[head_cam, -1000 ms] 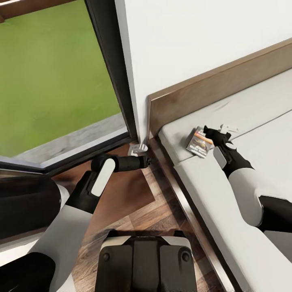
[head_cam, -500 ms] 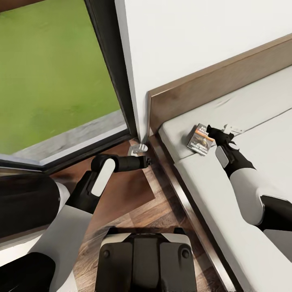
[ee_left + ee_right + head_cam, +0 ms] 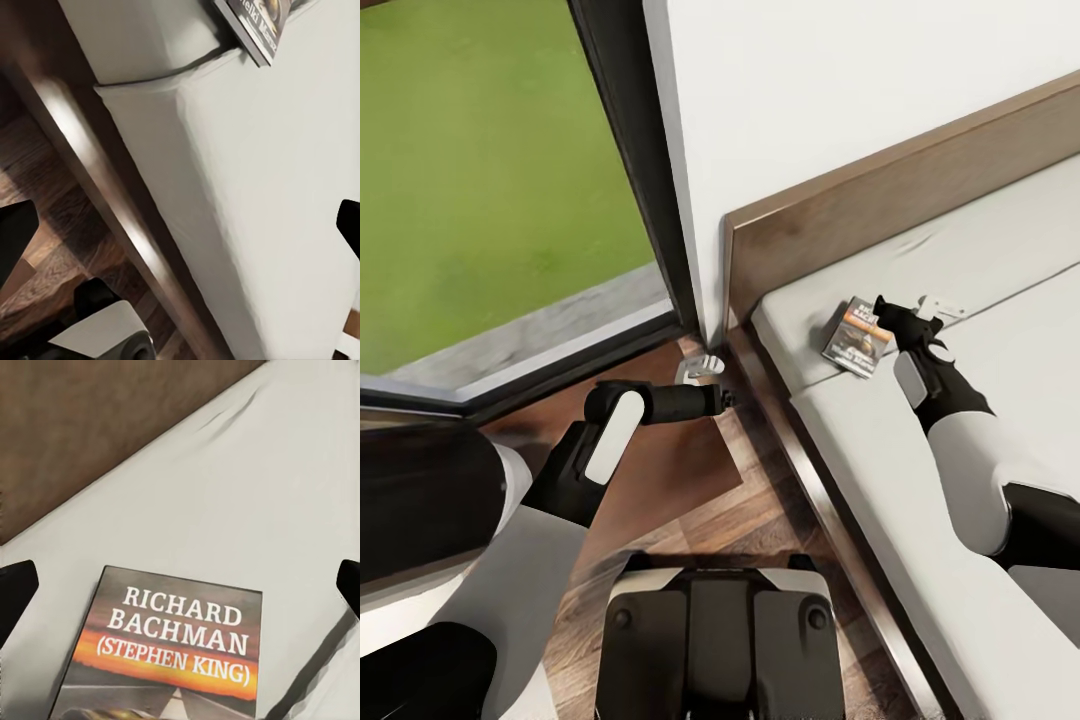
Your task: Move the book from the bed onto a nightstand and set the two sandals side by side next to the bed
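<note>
Book [image 3: 857, 337] lies flat on the light-grey mattress of the bed [image 3: 960, 560], near the corner by the headboard [image 3: 880, 215] and close to the mattress edge that faces the floor. Its cover faces up; the right wrist view reads "RICHARD BACHMAN (STEPHEN KING)" in white lettering above an orange band [image 3: 178, 639]. The left wrist view catches a corner of the same book [image 3: 259, 26] on the grey mattress.

Just beside the book, on its far side from the bed's edge, the right gripper [image 3: 900, 318] hovers low over the mattress at the end of the outstretched right arm. Its fingertips [image 3: 15, 589] stand wide apart at the two edges of the right wrist view, so the claw is spread and holds nothing.

Beyond the bed's dark wood frame, the left gripper [image 3: 703, 366] hangs over the wood-plank floor [image 3: 760, 510] near the foot of the headboard, well apart from the book. Its fingertips [image 3: 15, 232] also sit far apart, with nothing between them. Past it stand a white wall [image 3: 840, 90] and a dark-framed window [image 3: 630, 180] looking onto green grass.
</note>
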Controlling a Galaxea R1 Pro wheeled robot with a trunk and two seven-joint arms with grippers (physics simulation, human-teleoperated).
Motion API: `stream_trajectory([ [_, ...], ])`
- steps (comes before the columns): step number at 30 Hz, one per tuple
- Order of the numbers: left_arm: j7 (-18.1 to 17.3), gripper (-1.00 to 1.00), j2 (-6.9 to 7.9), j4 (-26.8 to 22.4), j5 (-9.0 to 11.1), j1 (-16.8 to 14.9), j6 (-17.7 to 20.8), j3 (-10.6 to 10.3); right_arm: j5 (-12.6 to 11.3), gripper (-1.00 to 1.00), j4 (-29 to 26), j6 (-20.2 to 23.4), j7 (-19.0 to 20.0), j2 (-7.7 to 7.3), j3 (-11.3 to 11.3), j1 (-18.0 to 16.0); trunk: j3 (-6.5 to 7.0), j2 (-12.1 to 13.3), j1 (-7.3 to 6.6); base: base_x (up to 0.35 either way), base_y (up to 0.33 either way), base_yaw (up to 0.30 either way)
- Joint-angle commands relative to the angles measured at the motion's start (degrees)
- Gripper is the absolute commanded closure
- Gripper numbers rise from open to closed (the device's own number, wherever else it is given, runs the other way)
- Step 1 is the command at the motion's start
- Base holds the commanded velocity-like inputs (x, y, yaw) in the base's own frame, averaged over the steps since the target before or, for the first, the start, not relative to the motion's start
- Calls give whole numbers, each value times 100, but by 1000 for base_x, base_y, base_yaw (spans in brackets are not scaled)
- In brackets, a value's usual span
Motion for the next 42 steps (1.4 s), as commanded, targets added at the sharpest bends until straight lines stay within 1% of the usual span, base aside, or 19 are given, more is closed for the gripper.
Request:
stream_trajectory([
  [1, -49, -100, -2, 0, -47, -3, 20, 6, -59, -100, -24, -24, -4, 0, 9, -3, -15, -9, 3, 0, 0, 0],
  [16, -48, -100, -2, -2, -50, -2, 20, 6, -59, -100, -194, -21, 3, 5, 17, -3, -153, -9, 3, 0, 0, 0],
  [33, -48, -100, 4, -1, -58, 1, 20, 6, -59, -100, -264, -19, 3, 8, 18, -3, -308, -9, 3, 0, 0, 0],
  [42, -48, -100, 15, 3, -61, 1, 20, 6, -50, -100, -370, 38, 4, 51, 41, -3, -323, -9, 3, 0, -7, 0],
])
